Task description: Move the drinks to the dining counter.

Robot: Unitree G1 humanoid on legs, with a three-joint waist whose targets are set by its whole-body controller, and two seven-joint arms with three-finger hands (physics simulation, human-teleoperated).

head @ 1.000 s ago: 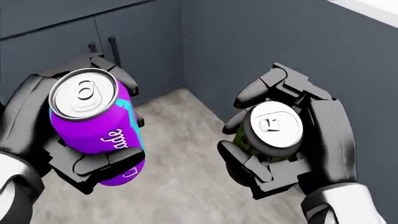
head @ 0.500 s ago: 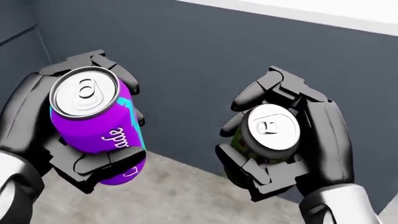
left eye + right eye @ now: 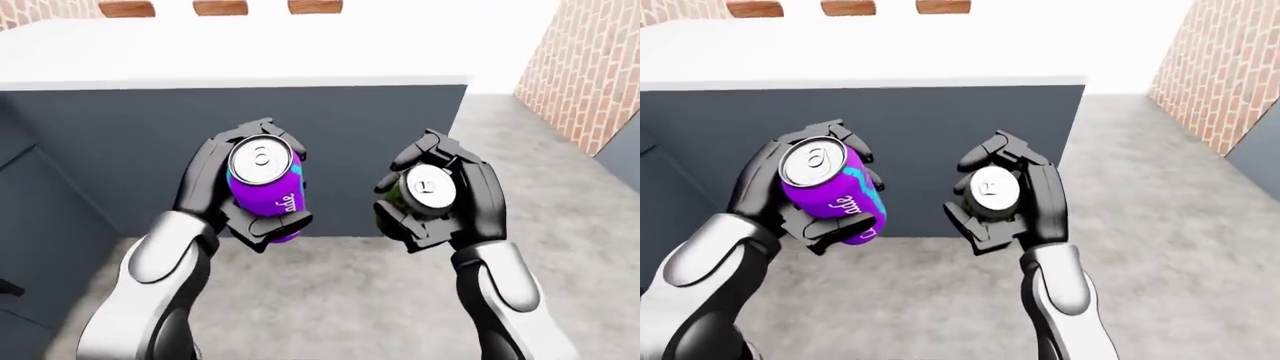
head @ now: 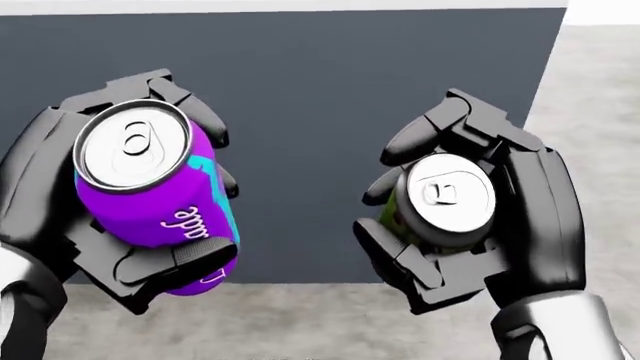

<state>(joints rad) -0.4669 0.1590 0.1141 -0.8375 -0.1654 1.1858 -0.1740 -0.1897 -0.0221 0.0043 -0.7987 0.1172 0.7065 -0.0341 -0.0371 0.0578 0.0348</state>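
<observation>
My left hand (image 4: 120, 217) is shut on a purple can (image 4: 155, 195) with a teal stripe and a silver top, held up at the left of the head view. My right hand (image 4: 470, 225) is shut on a green can (image 4: 440, 199) with a silver top, held at the right. Both cans are upright and tilted slightly toward me. The same cans show in the left-eye view, purple can (image 3: 265, 184) and green can (image 3: 420, 191). Ahead stands a counter with a white top (image 3: 230, 49) and a dark grey side (image 3: 110, 142).
A grey floor (image 3: 330, 292) lies below the hands. A brick wall (image 3: 590, 67) stands at the right of the left-eye view. Open floor runs past the counter's right end (image 3: 520, 135). Dark cabinet fronts (image 3: 30, 247) sit at the lower left.
The camera has turned: the dark cabinets and the corner have slid out to the left and the white-topped counter now faces me. Both hands keep their cans as before.
</observation>
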